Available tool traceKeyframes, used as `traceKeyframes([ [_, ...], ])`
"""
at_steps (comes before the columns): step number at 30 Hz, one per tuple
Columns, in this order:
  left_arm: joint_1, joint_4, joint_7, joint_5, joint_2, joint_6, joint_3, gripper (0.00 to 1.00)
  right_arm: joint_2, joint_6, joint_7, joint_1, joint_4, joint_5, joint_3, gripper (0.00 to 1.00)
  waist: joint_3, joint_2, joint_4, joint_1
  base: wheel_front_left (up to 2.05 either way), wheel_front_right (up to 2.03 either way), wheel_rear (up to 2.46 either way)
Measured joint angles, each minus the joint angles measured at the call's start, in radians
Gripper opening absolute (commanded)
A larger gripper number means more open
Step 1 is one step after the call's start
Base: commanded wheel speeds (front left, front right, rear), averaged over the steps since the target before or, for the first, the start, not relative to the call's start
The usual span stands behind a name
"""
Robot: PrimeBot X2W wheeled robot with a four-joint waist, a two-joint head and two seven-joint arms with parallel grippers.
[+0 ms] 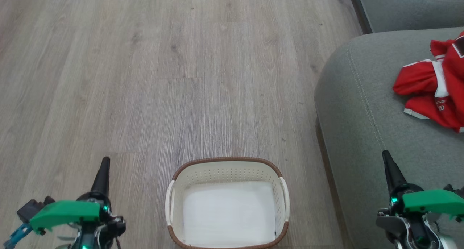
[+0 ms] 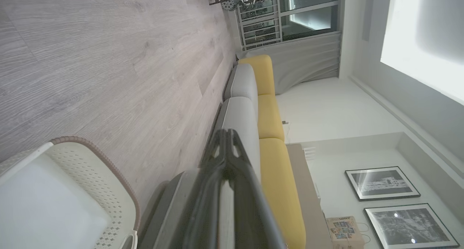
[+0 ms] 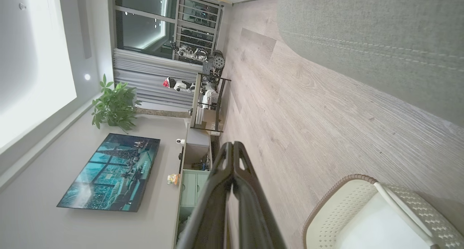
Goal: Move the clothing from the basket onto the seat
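One heap of red clothing [image 1: 435,93] with white trim lies on the grey seat [image 1: 362,125] at the right; the number of pieces cannot be told. White lettering on it is too small to read. One cream basket [image 1: 226,161] with a brown rim stands on the wood floor [image 1: 145,78] beside the seat, showing its bare white bottom. There are two grippers: the left gripper [image 1: 105,160] over the floor and the right gripper [image 1: 385,154] over the seat's edge. Both have their fingers pressed together and hold nothing. Two framed pictures [image 2: 382,183] hang on a wall.
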Motion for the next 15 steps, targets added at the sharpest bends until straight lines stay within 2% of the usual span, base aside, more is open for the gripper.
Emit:
traceKeyframes([
  [15, -0.007, -0.003, 0.044, -0.144, -0.012, -0.014, 0.044, 0.0, 0.005, 0.0, 0.04, -0.016, 0.011, 0.151, -0.02, 0.0, 0.002, 0.0, -0.006, 0.0, 0.0, 0.0, 0.0],
])
